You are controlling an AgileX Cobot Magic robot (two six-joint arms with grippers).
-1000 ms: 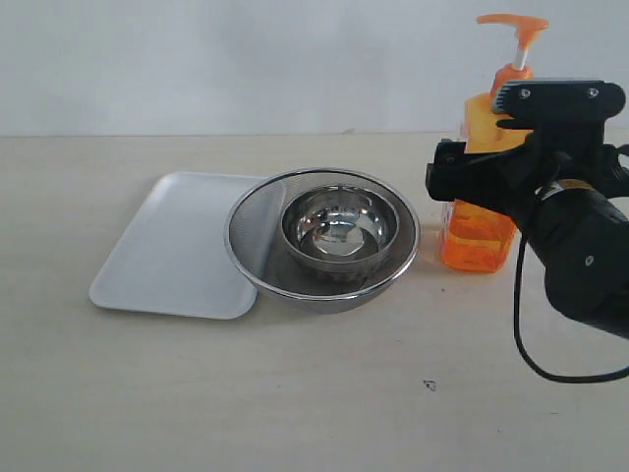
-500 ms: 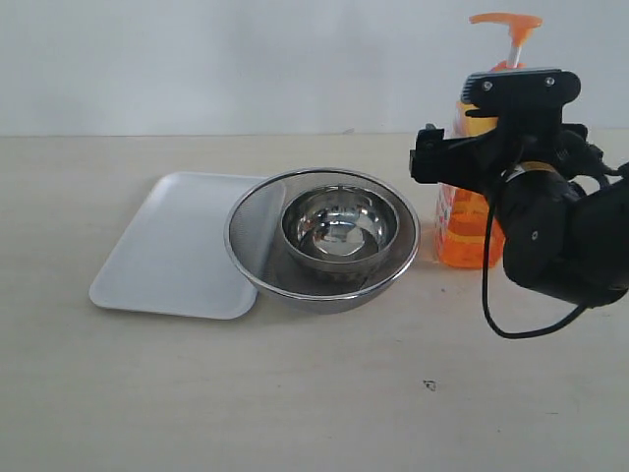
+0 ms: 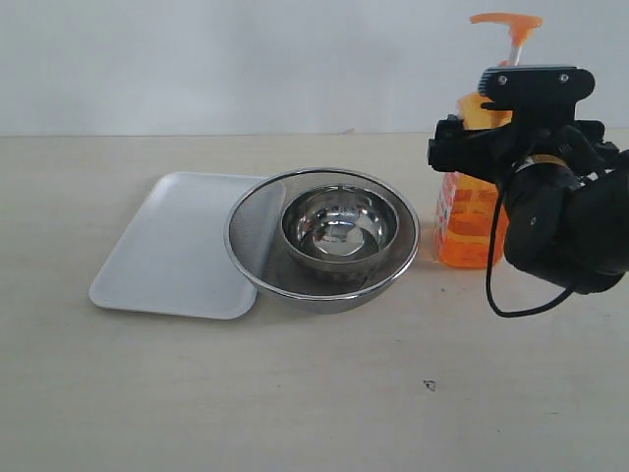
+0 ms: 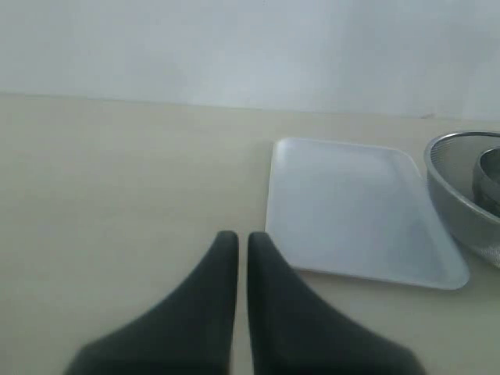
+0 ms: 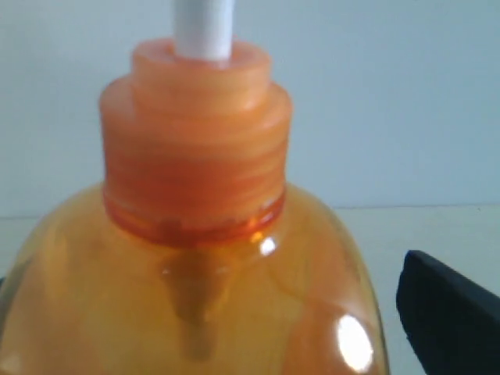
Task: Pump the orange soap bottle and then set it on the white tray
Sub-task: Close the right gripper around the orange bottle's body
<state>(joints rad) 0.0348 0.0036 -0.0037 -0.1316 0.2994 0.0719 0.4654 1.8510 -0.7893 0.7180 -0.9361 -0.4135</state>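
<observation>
Upright on the tabletop (image 3: 295, 393) at the right of the exterior frame: the orange soap bottle (image 3: 470, 221), base flat on the surface, well apart from the white tray (image 3: 167, 246) lying at centre-left. Orange pump head (image 3: 506, 20) near the top right of the frame, raised on its white stem (image 3: 518, 44), clear above the black arm housing.

Right pincer (image 3: 480, 149) level with the bottle's shoulders and straddling them, its black body covering much of the upper bottle in the exterior view. From the right wrist camera, bottle (image 5: 195, 297) filling the picture, ribbed orange collar and white stem straight ahead. One dark finger (image 5: 449, 312) just beside the bottle wall, with a thin strip of tabletop between the two and no contact visible. Spread wide enough to take the bottle, not clamped on it as far as seen; opposite finger barely in view.

Left pincer (image 4: 236, 238) outside the exterior frame, seen only from its own wrist camera. Two dark fingers drawn close with a narrow slit between, holding nothing, well above the tabletop and pointing nearly level.

Between tray and bottle, mid-frame in the exterior view: a round steel mesh strainer (image 3: 257, 258), rim overlapping the tray's right edge, with a smaller shiny steel bowl (image 3: 340, 231) nested inside. A black cable (image 3: 496, 285) looping below the right arm. A small dark mark (image 3: 428, 384) on the tabletop, lower centre-right.
</observation>
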